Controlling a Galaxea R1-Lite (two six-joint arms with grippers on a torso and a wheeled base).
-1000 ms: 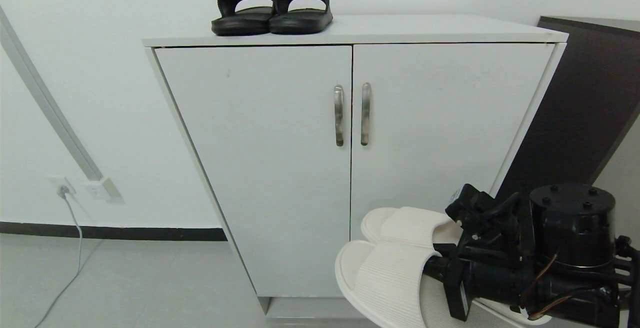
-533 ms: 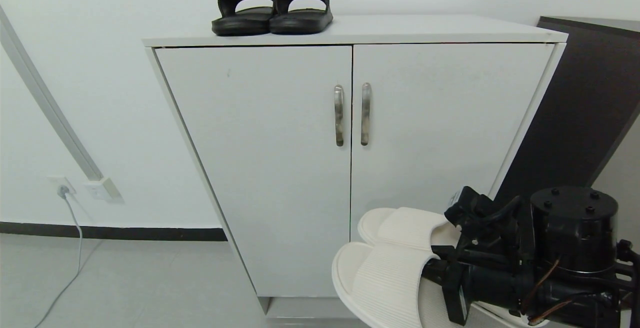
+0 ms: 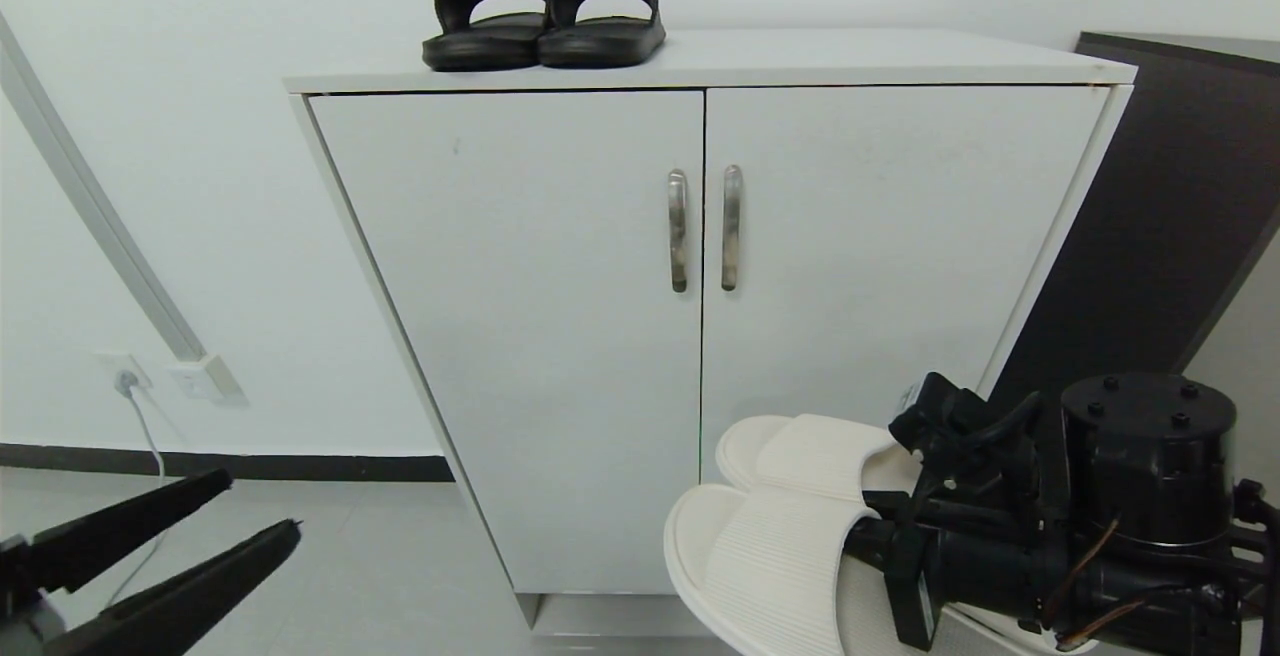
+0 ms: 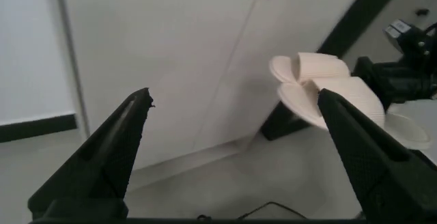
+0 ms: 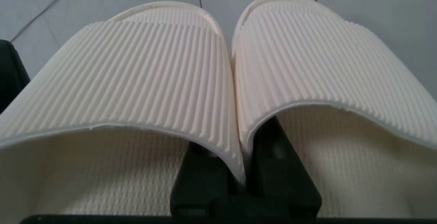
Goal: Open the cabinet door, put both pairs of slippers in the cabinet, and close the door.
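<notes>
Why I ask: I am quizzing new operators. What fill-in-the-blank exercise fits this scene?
1. The black slippers stand on ____ of the cabinet.
2. Both of its doors are ____.
3. The right gripper is shut on the white pair of ____.
4. The left gripper is ____, with nothing between its fingers.

Missing words: top; shut; slippers; open.

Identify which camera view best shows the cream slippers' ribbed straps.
Right wrist view: the cream slippers sit close, ribs distinct. Head view shows them at lower right, ribs fainter; left wrist view, farther off, ribs unreadable.
</notes>
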